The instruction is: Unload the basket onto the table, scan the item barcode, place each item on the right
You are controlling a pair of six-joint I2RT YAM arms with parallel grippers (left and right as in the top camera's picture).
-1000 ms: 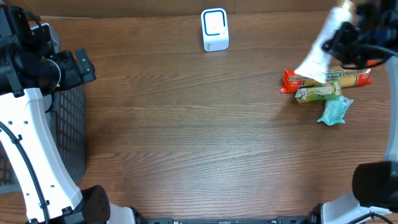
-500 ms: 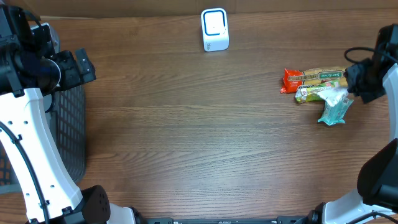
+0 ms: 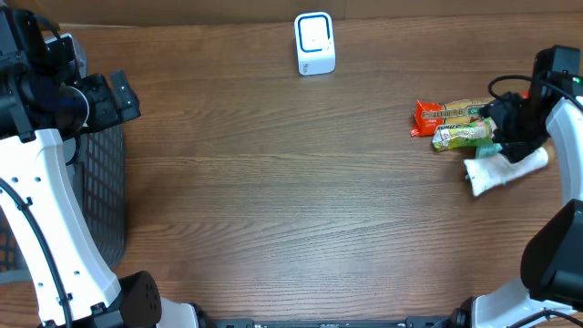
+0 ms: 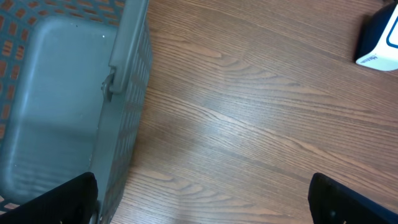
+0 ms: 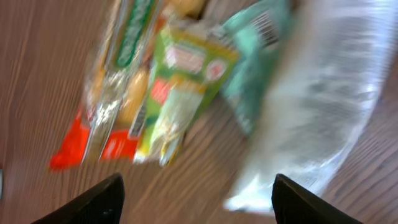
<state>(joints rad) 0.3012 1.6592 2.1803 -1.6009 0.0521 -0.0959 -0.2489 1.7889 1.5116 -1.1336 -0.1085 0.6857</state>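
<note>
Right wrist view: right gripper (image 5: 199, 193) spread wide, gripping nothing. Just beyond, a white pouch (image 5: 329, 106) lies on the wooden table (image 5: 37, 74), overlapping a teal packet (image 5: 258, 56) beside a green snack packet (image 5: 180, 87). Farther off, the left gripper (image 4: 205, 199) is likewise released and empty beside a grey basket (image 4: 124, 93). The barcode scanner (image 3: 315, 43) stands at the far edge.

Matt wood-grain table (image 3: 273, 182), glossy plastic snack wrappers (image 3: 465, 135), grey plastic mesh basket (image 4: 126, 59).

1. Table (image 3: 273, 182): brown wood grain.
2. Scanner (image 3: 315, 43): white, blue border.
3. Basket (image 3: 96, 196): grey mesh.
4. Long packet (image 3: 455, 111): red end, green label.
5. Small packet (image 3: 465, 136): light green.
6. Pouch (image 3: 506, 170): white.
7. Sachet (image 5: 258, 68): teal.
</note>
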